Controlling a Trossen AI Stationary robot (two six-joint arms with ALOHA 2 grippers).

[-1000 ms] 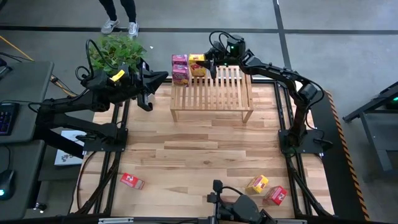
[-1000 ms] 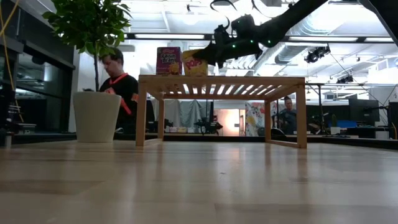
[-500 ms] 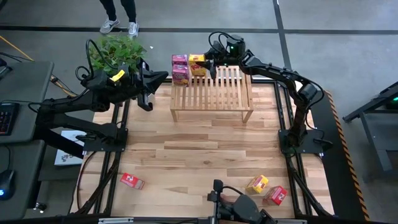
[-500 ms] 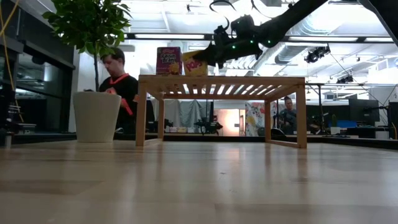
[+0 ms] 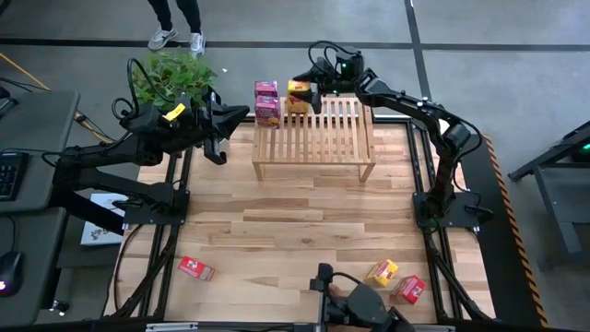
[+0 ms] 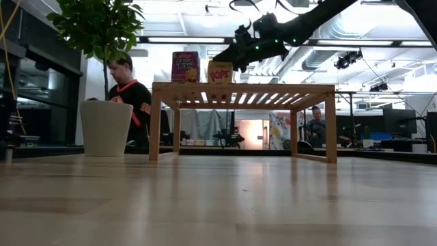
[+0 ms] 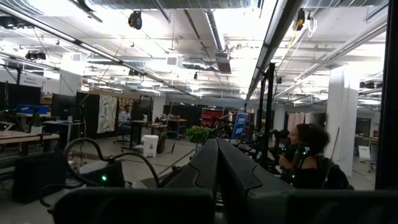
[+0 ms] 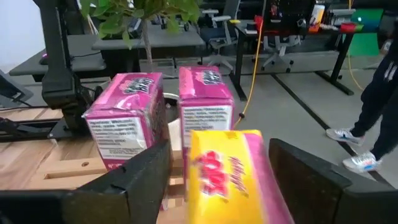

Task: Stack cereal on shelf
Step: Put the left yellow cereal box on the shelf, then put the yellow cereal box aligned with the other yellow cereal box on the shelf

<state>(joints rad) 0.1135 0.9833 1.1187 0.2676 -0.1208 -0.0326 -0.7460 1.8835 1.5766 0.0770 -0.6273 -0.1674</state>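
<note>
Over on the left, the left tool [image 5: 238,117] hangs idle beside the shelf [image 5: 313,138], its fingers pressed together on nothing. Moving across: two pink boxes [image 5: 266,102] stand at the shelf's far left corner, and just beside them the yellow box [image 5: 298,96] sits on the slats with the right tool [image 5: 312,95] spread around it, fingers apparently off its sides. Best play here, I'd say: back straight out, no sideways drift, or that box tips. Three boxes wait at the worktop's [image 5: 304,231] near edge.
</note>
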